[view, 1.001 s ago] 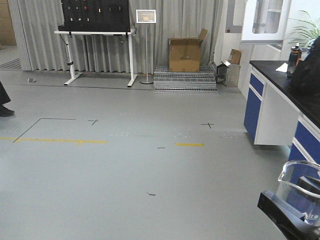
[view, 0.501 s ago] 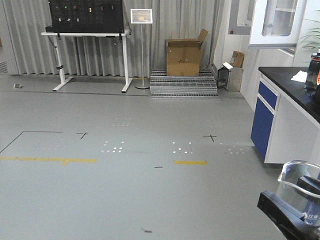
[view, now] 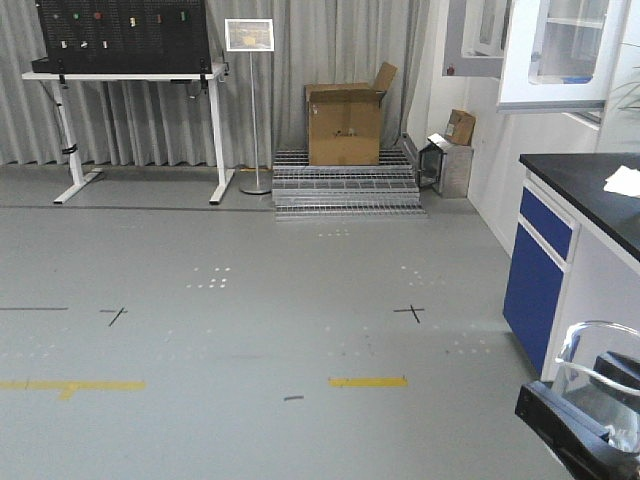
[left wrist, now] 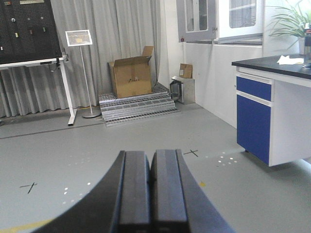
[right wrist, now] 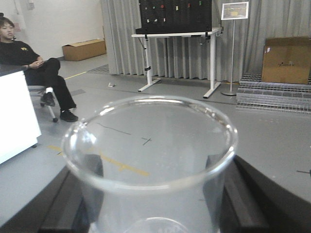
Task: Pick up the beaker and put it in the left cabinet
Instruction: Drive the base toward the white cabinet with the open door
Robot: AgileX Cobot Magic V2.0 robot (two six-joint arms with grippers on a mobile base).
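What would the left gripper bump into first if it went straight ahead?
Nothing close: ahead of the shut left gripper is bare floor. Far off, it would probably reach the metal grates under the cardboard box, though depth is unclear.

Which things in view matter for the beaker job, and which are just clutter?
Job: beaker, clamped in the right gripper; the left cabinet is in view at the upper right.
Clutter: cardboard box, sign stand, pegboard table, blue lab bench, seated person.

Left gripper (left wrist: 149, 174) is pressed closed; right gripper (right wrist: 153, 208) clamps around the beaker (right wrist: 150, 155).
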